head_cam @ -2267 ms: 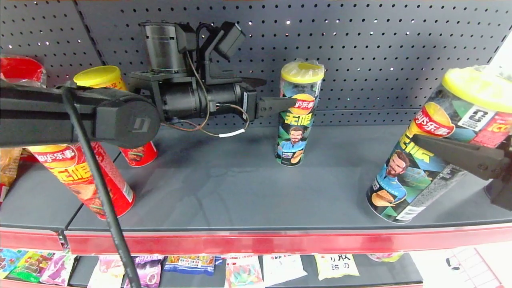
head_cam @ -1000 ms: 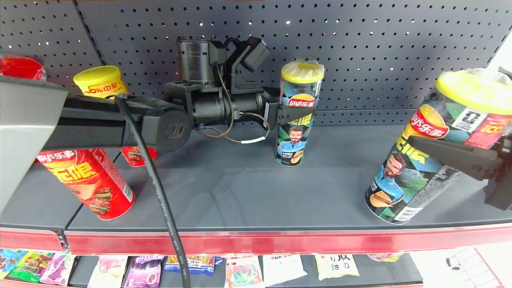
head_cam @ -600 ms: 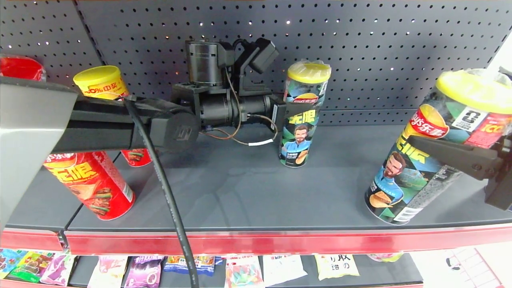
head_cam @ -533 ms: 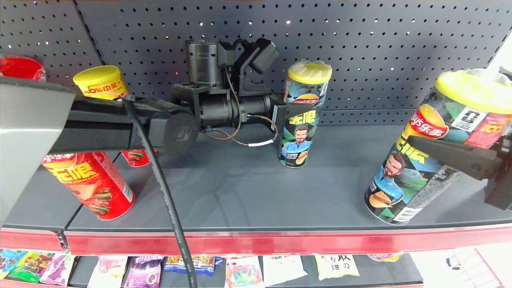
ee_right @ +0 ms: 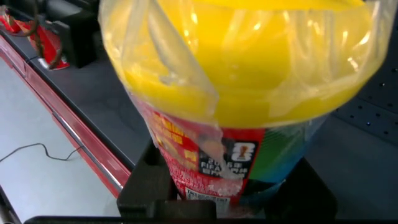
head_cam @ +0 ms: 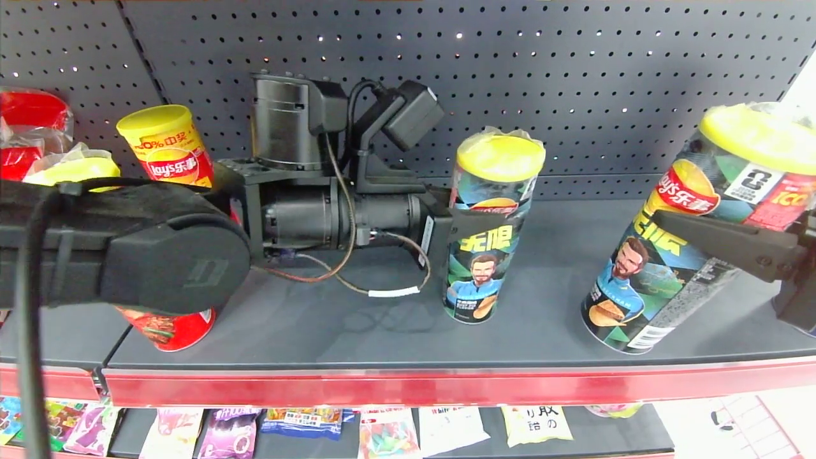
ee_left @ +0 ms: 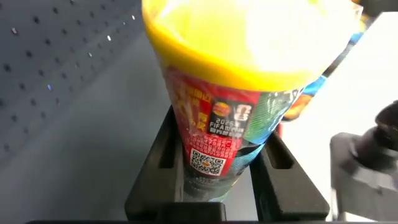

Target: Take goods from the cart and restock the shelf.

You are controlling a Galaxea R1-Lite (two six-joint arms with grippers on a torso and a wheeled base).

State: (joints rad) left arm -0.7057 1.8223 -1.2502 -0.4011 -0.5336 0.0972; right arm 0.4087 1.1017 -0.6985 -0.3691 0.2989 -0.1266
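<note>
In the head view, a green-and-blue chips can with a yellow lid stands upright mid-shelf, and my left gripper is shut on its middle from the left. The left wrist view shows this can clamped by the left gripper, one black finger on each side. A second can of the same kind leans at the shelf's right end, its base near the front edge, with my right gripper shut on it. Its plastic-wrapped yellow lid rises above the right gripper in the right wrist view.
Red chips cans stand at the shelf's left, one partly hidden by my left arm, with bagged goods beyond. A pegboard wall backs the grey shelf. Snack packets lie on the shelf below.
My left gripper reached the middle can, shut on it and drew it toward the shelf's front as the arm pulled back. The right arm and its can stayed almost still.
</note>
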